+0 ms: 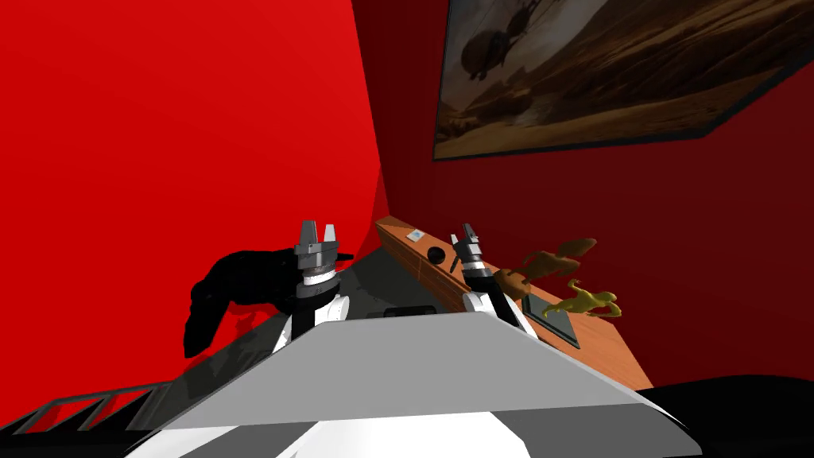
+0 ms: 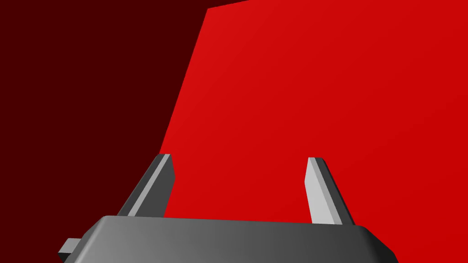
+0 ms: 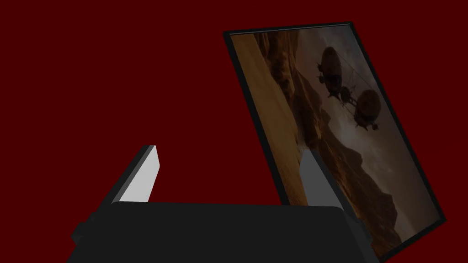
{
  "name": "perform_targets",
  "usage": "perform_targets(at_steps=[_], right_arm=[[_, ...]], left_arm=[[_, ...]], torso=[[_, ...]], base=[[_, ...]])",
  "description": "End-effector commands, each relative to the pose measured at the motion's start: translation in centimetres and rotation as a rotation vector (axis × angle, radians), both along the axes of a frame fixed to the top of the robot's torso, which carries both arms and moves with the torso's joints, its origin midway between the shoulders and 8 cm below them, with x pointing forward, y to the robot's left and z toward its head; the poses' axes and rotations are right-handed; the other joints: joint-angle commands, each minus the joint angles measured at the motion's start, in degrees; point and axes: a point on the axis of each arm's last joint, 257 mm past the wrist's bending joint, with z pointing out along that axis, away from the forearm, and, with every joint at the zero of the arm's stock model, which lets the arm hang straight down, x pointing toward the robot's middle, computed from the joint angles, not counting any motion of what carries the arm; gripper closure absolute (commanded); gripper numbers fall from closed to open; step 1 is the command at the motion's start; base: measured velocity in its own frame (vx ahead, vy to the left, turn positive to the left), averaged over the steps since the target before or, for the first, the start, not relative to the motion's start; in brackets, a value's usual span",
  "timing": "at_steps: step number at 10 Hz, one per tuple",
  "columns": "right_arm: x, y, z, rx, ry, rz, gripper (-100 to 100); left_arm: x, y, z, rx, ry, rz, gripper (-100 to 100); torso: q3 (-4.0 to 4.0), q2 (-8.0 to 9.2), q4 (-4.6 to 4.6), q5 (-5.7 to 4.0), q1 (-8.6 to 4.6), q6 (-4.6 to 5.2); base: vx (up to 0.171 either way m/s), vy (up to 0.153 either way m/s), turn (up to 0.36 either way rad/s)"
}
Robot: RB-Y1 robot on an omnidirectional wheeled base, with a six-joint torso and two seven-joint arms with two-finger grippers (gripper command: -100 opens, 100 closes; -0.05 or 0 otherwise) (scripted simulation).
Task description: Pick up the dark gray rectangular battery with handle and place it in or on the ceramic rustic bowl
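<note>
Both arms are raised in front of me, and neither gripper is near any object. My left gripper (image 1: 318, 231) (image 2: 240, 159) stands open with nothing between its fingers, facing a red wall. My right gripper (image 1: 467, 232) (image 3: 229, 150) is also open and holds nothing. It hangs just in front of a long wooden counter (image 1: 612, 350) along the right wall. On that counter a small round black thing (image 1: 436, 254) lies beyond the right gripper. I cannot tell whether it is the bowl. A dark flat edge (image 1: 409, 310) peeks over my chest, too hidden to name.
The counter also carries a small white card (image 1: 415, 235), brown shapes (image 1: 548, 261), a yellow figure (image 1: 590, 302) and a dark flat panel (image 1: 552, 316). A bulky black shape (image 1: 238, 290) sits low on the left. A black railing (image 1: 71, 413) runs at the lower left.
</note>
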Motion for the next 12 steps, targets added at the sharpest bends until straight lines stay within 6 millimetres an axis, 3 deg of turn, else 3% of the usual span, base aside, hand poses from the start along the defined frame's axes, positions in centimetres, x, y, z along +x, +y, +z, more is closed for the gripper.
perform_targets(at_steps=[1, 2, 3, 5, 6, 8, 9, 10, 11, 12], right_arm=[[0.1, 0.1, -3.7, 0.007, 0.098, 0.007, -100], [0.3, 0.0, -6.0, 0.011, 0.161, 0.010, -100], [0.3, 0.0, -6.0, 0.011, 0.161, 0.010, -100], [0.2, -0.2, -11.0, 0.015, 0.293, 0.016, -100], [0.2, -0.2, -11.2, 0.016, 0.298, 0.016, -100], [-0.6, -0.6, -16.9, 0.016, 0.448, 0.019, -100], [-0.6, -0.6, -16.9, 0.016, 0.448, 0.019, -100], [-1.3, -0.9, -19.8, 0.014, 0.526, 0.020, -100], [-1.3, -0.9, -19.8, 0.014, 0.526, 0.020, -100], [-2.2, -1.2, -22.8, 0.010, 0.606, 0.019, -100]], left_arm=[[0.0, 0.0, 0.0, 0.000, 0.000, 0.000, 0], [0.0, 0.0, 0.0, 0.000, 0.000, 0.000, 0], [0.0, 0.0, 0.0, 0.000, 0.000, 0.000, 0], [0.0, 0.0, 0.0, 0.000, 0.000, 0.000, 0], [0.0, 0.0, 0.0, 0.000, 0.000, 0.000, 0], [0.0, 0.0, 0.0, 0.000, 0.000, 0.000, 0], [0.0, 0.0, 0.0, 0.000, 0.000, 0.000, 0], [0.0, 0.0, 0.0, 0.000, 0.000, 0.000, 0], [0.0, 0.0, 0.0, 0.000, 0.000, 0.000, 0], [0.0, 0.0, 0.0, 0.000, 0.000, 0.000, 0]], torso=[[0.00, 0.00, 0.00, 0.00, 0.00, 0.00], [0.00, 0.00, 0.00, 0.00, 0.00, 0.02], [-0.01, -0.02, -0.01, 0.00, 0.01, 0.00], [-0.04, -0.06, -0.02, -0.01, -0.04, 0.01], [-0.05, -0.09, -0.02, -0.01, -0.06, 0.01], [-0.05, -0.09, -0.02, -0.02, -0.09, 0.03], [-0.07, -0.11, -0.03, -0.02, -0.08, 0.01], [-0.06, -0.11, -0.02, -0.01, -0.11, 0.06], [-0.07, -0.13, -0.03, -0.02, -0.12, 0.02], [-0.07, -0.12, -0.02, -0.02, -0.14, 0.05]], base=[[-0.019, 0.033, 0.220], [-0.011, 0.040, 0.320], [-0.007, 0.023, 0.112], [-0.003, 0.025, 0.247], [0.003, 0.012, 0.090], [0.008, 0.015, 0.248], [0.009, 0.008, 0.109], [0.012, 0.011, 0.194], [0.011, 0.003, 0.104], [0.014, 0.005, 0.190]])
